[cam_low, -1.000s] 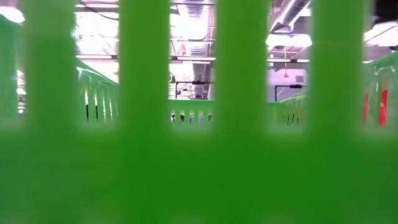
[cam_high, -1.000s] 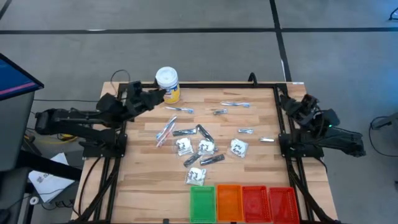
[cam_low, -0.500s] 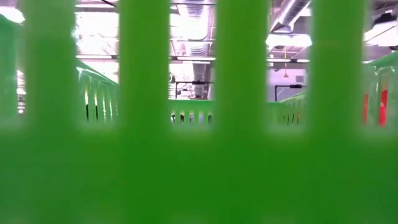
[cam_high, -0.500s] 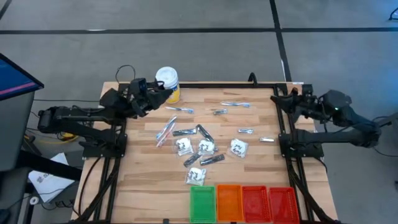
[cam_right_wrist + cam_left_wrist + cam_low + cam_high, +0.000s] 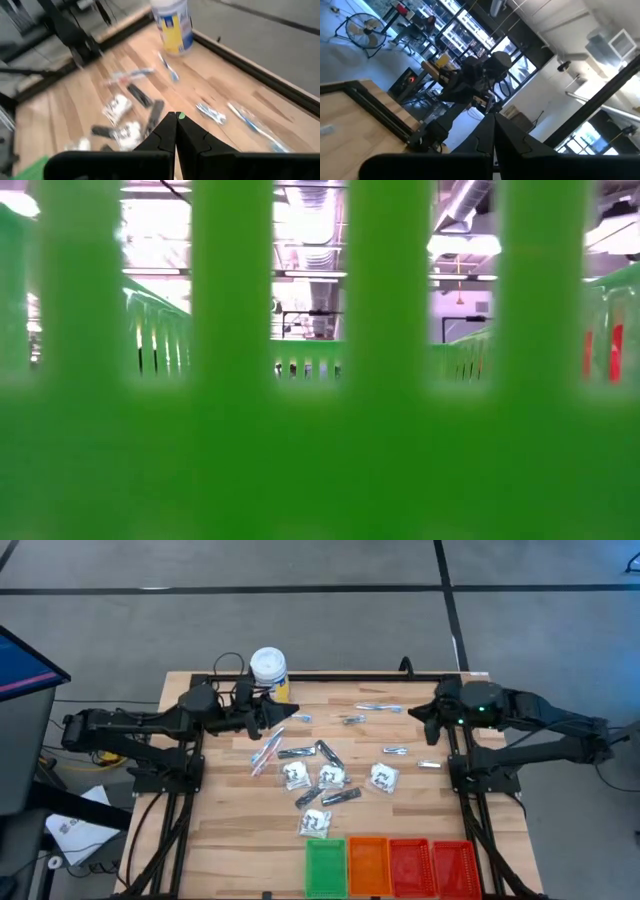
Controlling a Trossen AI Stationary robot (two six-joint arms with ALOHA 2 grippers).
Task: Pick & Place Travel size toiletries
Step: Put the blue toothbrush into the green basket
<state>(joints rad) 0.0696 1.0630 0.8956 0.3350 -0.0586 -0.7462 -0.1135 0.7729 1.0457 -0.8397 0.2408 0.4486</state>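
Note:
The travel size toiletries [image 5: 331,776] lie scattered on the wooden table's middle: white packets [image 5: 118,106], dark tubes [image 5: 297,752] and thin clear-wrapped sticks [image 5: 378,707]. My left gripper [image 5: 279,714] hovers shut above the table's far left part, beside the tub; in its own view its fingers [image 5: 494,131] are closed and point across at the other arm. My right gripper [image 5: 421,713] hovers shut above the far right part, slanting down toward the items; its fingers [image 5: 176,126] are closed on nothing.
A white-lidded tub with a yellow label [image 5: 269,673] stands at the far left edge. Green [image 5: 324,866], orange [image 5: 367,866] and two red trays [image 5: 430,867] line the near edge. The green tray's wall [image 5: 230,380] fills the low view. A black frame [image 5: 455,755] borders the table.
My right arm has unfolded from beyond the table's right edge, lowered and swung toward the table's left, its gripper tipping downward over the far right part. My left gripper has shifted a little from the tub toward the table's middle and levelled out. Both stayed shut.

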